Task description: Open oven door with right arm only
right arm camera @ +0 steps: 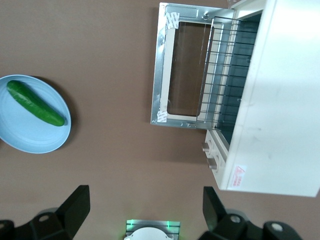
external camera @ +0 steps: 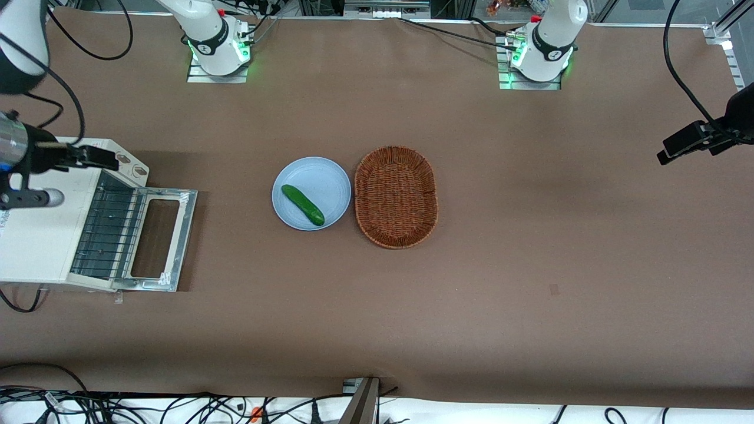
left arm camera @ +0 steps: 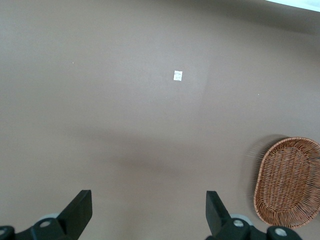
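Note:
The cream-white toaster oven [external camera: 35, 241] stands toward the working arm's end of the table. Its oven door [external camera: 156, 238] is folded fully down and lies flat on the table, shiny metal-framed inner side up, with the wire rack [external camera: 109, 227] exposed inside. My right arm's gripper [external camera: 23, 197] hangs high above the oven's top. The right wrist view looks down on the oven door [right arm camera: 182, 70] and the oven [right arm camera: 280, 100]. There my gripper [right arm camera: 145, 207] is open, with its fingers wide apart, empty and touching nothing.
A light blue plate [external camera: 321, 176] holding a green cucumber [external camera: 302, 204] sits mid-table, with an oval wicker basket [external camera: 396, 196] beside it. The plate [right arm camera: 30, 135] and cucumber [right arm camera: 35, 102] also show in the right wrist view. The basket [left arm camera: 287, 182] shows in the left wrist view.

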You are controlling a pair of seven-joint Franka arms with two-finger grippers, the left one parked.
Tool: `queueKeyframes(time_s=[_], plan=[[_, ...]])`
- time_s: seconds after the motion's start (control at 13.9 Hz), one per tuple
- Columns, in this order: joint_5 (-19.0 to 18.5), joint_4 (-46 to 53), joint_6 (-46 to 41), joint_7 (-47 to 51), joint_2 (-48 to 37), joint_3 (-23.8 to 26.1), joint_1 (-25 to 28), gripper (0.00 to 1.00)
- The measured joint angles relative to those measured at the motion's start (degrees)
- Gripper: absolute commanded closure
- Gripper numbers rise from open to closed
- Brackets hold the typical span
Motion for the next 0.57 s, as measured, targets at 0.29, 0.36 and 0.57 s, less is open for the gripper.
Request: queueKeyframes(time_s=[0.29,0.36,0.57], plan=[[0.02,-1.41,-1.84,0.0,-5.3,-0.2,-0.63,0.0],[0.04,-2.37,-1.84,-0.03,-6.44,-0.23,-1.05,0.0],[0.08,-5.53,-1.84,-0.1,-9.64,-0.35,-1.92,0.0]])
